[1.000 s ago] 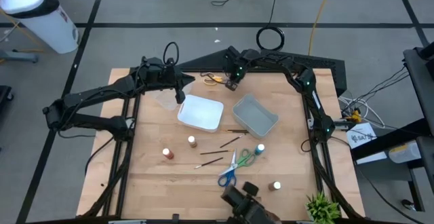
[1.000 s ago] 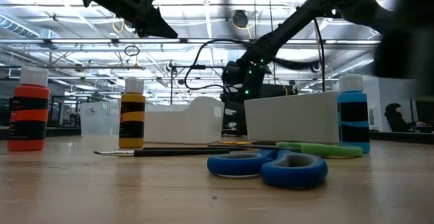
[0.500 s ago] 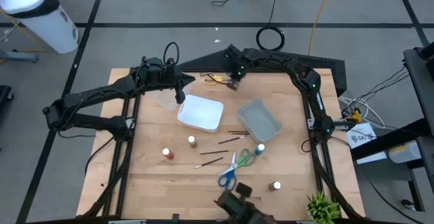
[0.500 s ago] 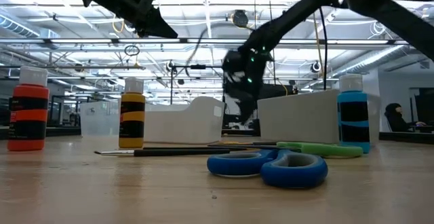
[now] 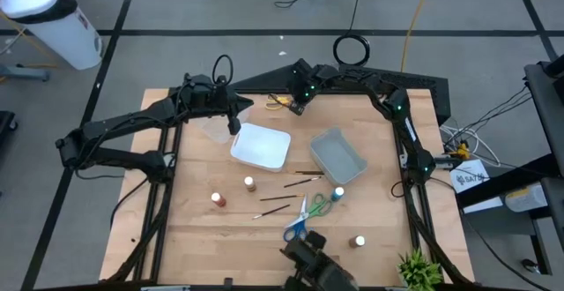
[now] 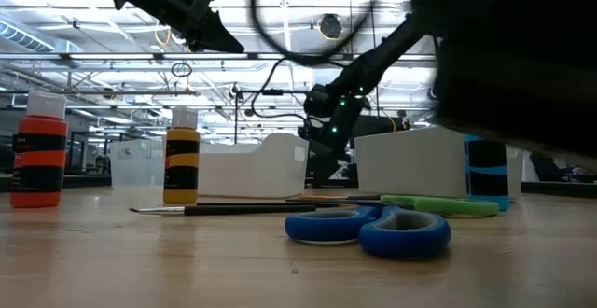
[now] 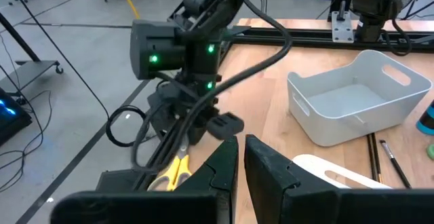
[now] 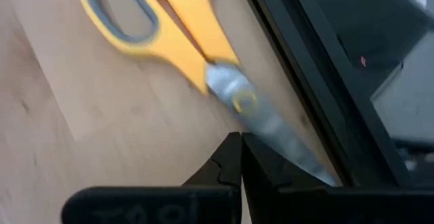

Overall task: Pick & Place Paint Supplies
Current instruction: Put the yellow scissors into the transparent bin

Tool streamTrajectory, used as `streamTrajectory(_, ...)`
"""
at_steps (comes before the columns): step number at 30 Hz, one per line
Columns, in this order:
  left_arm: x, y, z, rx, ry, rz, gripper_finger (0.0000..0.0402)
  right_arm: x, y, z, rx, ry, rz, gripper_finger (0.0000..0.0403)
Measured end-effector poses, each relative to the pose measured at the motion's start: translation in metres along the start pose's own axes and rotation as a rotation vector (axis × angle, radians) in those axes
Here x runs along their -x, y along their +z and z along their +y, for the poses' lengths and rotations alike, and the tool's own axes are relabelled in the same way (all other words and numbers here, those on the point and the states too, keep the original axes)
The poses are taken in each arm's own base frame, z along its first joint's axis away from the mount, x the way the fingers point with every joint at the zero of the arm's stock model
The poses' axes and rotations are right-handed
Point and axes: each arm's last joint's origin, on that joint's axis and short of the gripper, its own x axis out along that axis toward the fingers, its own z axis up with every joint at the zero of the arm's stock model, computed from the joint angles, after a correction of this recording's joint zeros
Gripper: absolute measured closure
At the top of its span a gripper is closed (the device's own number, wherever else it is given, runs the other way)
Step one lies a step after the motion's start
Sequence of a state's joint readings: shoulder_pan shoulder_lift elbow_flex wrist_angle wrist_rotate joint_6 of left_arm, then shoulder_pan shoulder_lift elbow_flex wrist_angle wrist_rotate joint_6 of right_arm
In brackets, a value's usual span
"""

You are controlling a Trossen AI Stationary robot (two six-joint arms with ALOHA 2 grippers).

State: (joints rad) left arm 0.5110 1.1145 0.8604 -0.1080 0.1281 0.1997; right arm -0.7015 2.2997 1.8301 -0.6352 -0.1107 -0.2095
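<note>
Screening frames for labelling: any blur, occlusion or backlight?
Right wrist view: yellow scissors smeared by motion blur. Low view: a dark out-of-focus mass covers the upper right, ceiling lights backlight the scene, blue scissors sharp. High view: even light, soft shadows.

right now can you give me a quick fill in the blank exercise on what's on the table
1. The scissors lying under the right tool have ____ handles.
2. The grey bin holds ____ paint supplies.
3. In the low view, the blue scissors lie in front of the ____ scissors.
4. The right tool's fingers are ____.

Missing words: yellow; no; green; shut
</note>
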Motion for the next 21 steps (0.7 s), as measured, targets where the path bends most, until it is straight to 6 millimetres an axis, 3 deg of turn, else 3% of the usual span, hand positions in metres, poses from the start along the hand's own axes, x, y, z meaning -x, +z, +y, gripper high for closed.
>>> streamTrajectory(6,0.000,0.000,0.000,-0.002,-0.001,0.002,0.0362,0.006,-0.014,-0.010,-0.060,-0.009,0.132,0.0403)
streamTrajectory(14,0.000,0.000,0.000,-0.001,-0.001,0.002,0.0362,0.013,0.017,-0.007,0.009,-0.065,-0.174,0.0403)
streamTrajectory(17,0.000,0.000,0.000,0.001,-0.001,0.002,0.0362,0.002,0.019,-0.009,0.010,-0.036,-0.209,0.0403)
streamTrajectory(21,0.000,0.000,0.000,0.002,-0.001,0.002,0.0362,-0.014,0.007,-0.018,-0.022,-0.004,-0.132,0.0403)
